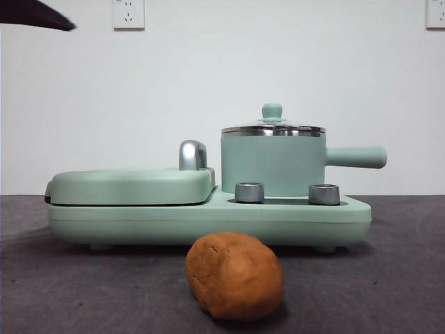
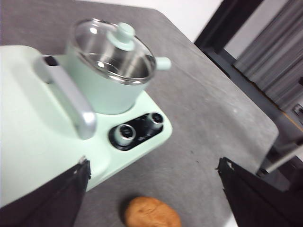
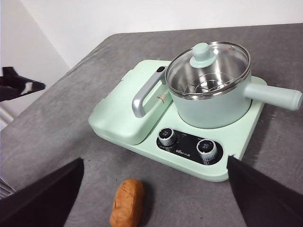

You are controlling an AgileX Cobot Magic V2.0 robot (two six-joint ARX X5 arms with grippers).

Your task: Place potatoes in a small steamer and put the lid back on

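Observation:
The potato (image 1: pixel 234 275) is an orange-brown lump lying on the grey table in front of the appliance. The small steamer (image 1: pixel 272 165) is a mint-green pot with a straight side handle, standing on the right half of the appliance. The glass lid (image 1: pixel 272 125) with its green knob sits on the pot. My left gripper (image 2: pixel 154 163) is open and empty, held above the table to the left of the potato (image 2: pixel 152 213), with the steamer (image 2: pixel 111 80) beyond. My right gripper (image 3: pixel 155 160) is open and empty, high above the potato (image 3: pixel 127 202) and short of the steamer (image 3: pixel 213 106).
The mint-green appliance base (image 1: pixel 208 216) carries a flat griddle cover (image 1: pixel 132 184) with a chrome handle (image 1: pixel 192 154) on its left and two steel knobs (image 1: pixel 249 192) in front of the pot. A black arm tip (image 1: pixel 35 15) shows at the top left corner. Wall sockets (image 1: pixel 128 14) are behind.

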